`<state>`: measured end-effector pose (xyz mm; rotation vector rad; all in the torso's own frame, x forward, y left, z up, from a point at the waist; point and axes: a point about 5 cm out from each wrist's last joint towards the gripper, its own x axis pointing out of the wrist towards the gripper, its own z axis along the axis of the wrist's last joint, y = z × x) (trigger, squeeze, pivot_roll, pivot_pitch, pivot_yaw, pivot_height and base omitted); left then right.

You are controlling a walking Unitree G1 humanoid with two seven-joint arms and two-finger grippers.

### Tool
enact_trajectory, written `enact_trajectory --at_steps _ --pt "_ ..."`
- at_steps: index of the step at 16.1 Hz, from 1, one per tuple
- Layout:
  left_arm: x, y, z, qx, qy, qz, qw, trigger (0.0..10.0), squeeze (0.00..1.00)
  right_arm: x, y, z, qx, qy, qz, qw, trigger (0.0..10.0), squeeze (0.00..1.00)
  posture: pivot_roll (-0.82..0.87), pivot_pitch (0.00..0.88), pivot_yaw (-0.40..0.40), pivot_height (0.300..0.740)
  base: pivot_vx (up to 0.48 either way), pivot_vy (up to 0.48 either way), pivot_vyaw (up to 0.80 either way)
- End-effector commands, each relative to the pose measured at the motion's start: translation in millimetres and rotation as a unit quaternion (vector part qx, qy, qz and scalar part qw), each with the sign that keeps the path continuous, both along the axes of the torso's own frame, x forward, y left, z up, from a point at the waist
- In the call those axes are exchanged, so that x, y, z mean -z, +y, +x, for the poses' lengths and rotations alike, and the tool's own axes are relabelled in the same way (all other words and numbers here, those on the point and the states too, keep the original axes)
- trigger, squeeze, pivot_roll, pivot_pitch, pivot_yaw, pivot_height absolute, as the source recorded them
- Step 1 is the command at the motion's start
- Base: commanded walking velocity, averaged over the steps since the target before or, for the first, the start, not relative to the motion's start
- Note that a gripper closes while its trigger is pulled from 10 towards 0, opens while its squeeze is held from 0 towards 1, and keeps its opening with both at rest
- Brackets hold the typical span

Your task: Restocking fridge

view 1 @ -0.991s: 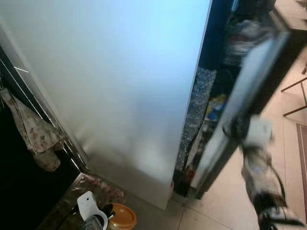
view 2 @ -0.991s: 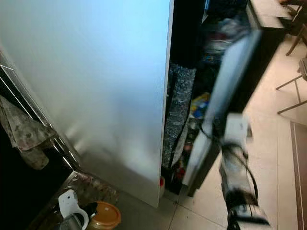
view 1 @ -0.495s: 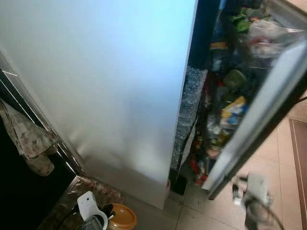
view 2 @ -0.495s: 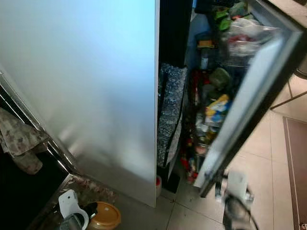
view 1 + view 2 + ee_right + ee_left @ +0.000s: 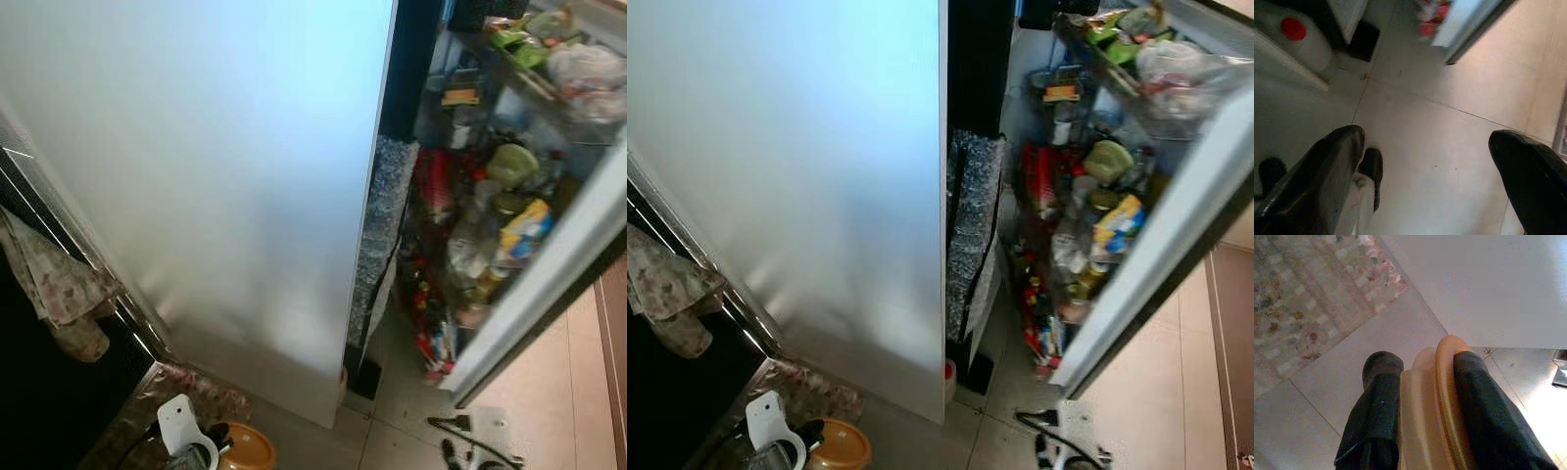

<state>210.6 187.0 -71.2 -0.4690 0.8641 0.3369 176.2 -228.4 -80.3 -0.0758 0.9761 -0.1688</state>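
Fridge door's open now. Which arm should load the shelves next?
Left. The left gripper is shut on the orange-lidded container, ready to stow. The right gripper hangs open and empty over the floor, below the open fridge door.

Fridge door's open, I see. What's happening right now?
The right-hand fridge door stands wide open, its racks full of bottles and packets, while the left fridge door is shut. The left gripper is clamped on a tan lidded container, held low above the tiled floor. The right gripper is open with nothing between its fingers, down near the floor below the open door.
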Motion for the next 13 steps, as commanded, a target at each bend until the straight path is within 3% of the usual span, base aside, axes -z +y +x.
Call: enact_trajectory --at_steps 1,2,3,4,6,9,13 --pt "3.0 1.2 -5.1 0.004 0.015 -0.004 1.000 10.0 0.00 3.9 10.6 -2.9 -0.021 0.013 0.009 1.000 10.0 0.00 -0.11 0.000 0.046 0.740 0.000 0.000 0.00" --pt "2.8 1.5 -4.8 0.004 0.015 -0.004 1.000 10.0 0.00 3.6 11.6 -2.0 -0.007 0.007 0.017 1.000 10.0 0.00 -0.11 0.002 0.050 0.740 0.000 0.000 0.00" --pt "2.5 2.3 -4.4 0.010 0.016 0.002 1.000 10.0 0.00 2.4 11.2 0.5 0.058 -0.011 0.044 0.997 10.0 0.00 -0.12 0.004 0.053 0.740 0.000 0.000 0.00" --pt "2.4 2.8 -4.3 0.020 0.018 0.009 1.000 10.0 0.00 1.6 10.3 1.7 0.076 -0.020 0.048 0.996 10.0 0.00 -0.12 0.004 0.053 0.740 0.000 0.000 0.00" --pt "2.1 2.9 -3.8 0.020 0.018 0.009 1.000 10.0 0.00 1.3 10.0 2.1 0.059 -0.016 0.033 0.998 10.0 0.00 -0.11 0.011 0.055 0.740 0.000 -0.330 0.00" --pt "2.1 3.3 -3.8 0.023 0.022 0.012 0.999 10.0 0.00 0.5 9.5 3.1 0.055 -0.022 0.029 0.998 10.0 0.00 -0.12 0.014 0.054 0.740 0.000 -0.458 0.80" --pt "2.4 2.9 -4.0 0.024 0.024 0.011 0.999 10.0 0.00 1.9 11.7 0.9 0.075 -0.024 0.043 0.996 10.0 0.00 -0.12 0.015 0.053 0.740 0.000 -0.449 0.00"
